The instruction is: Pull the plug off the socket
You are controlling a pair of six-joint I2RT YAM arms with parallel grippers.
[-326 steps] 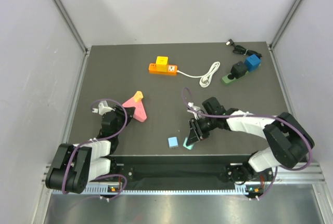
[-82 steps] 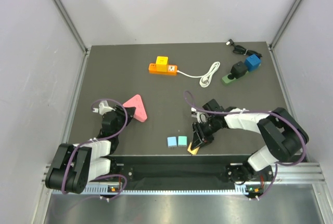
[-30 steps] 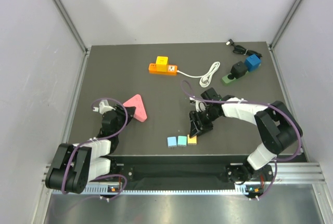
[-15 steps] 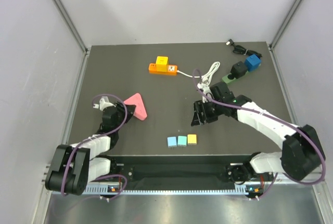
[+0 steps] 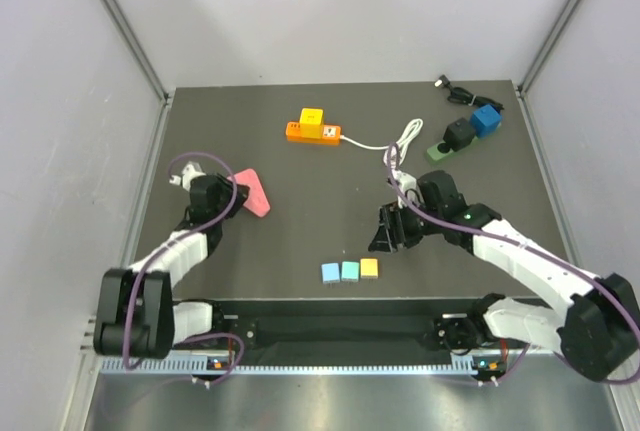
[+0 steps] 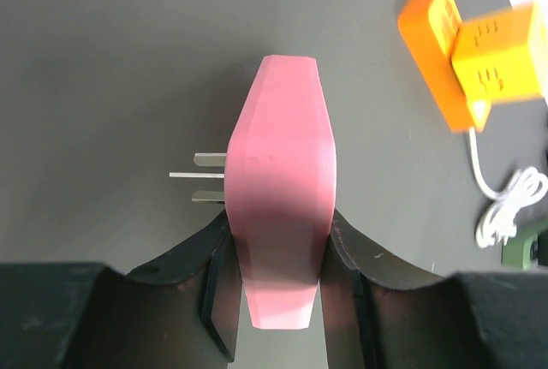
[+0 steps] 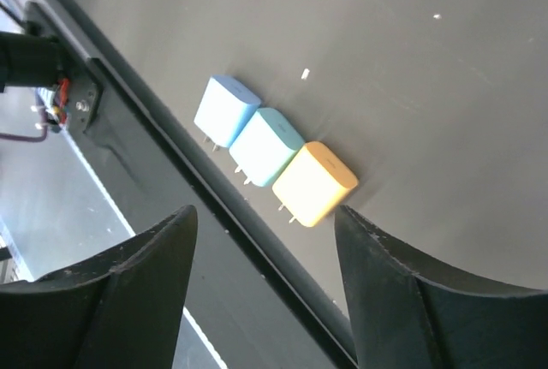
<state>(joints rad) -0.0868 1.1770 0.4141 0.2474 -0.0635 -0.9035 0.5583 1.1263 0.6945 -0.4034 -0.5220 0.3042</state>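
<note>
An orange socket strip (image 5: 312, 133) lies at the back of the table, with a yellow plug (image 5: 312, 116) seated in it. In the left wrist view the strip (image 6: 432, 44) and plug (image 6: 501, 52) sit far off at upper right. My left gripper (image 5: 222, 194) is shut on a pink triangular plug (image 5: 252, 191). Its jaws press both flat sides of the pink plug (image 6: 281, 155), whose metal prongs point left. My right gripper (image 5: 385, 234) hangs open and empty above a row of small cube plugs: blue (image 7: 226, 110), teal (image 7: 266, 146) and yellow-orange (image 7: 317, 183).
A white coiled cable (image 5: 400, 141) runs from the strip. A green-and-black adapter (image 5: 450, 141), a blue block (image 5: 487, 119) and a black cable (image 5: 452, 89) lie at the back right. The cube plugs sit close to the table's front edge (image 7: 128, 121).
My right gripper has risen and drawn back from the yellow-orange cube, its jaws widening. My left gripper has pushed away from the base, carrying the pink plug up and left.
</note>
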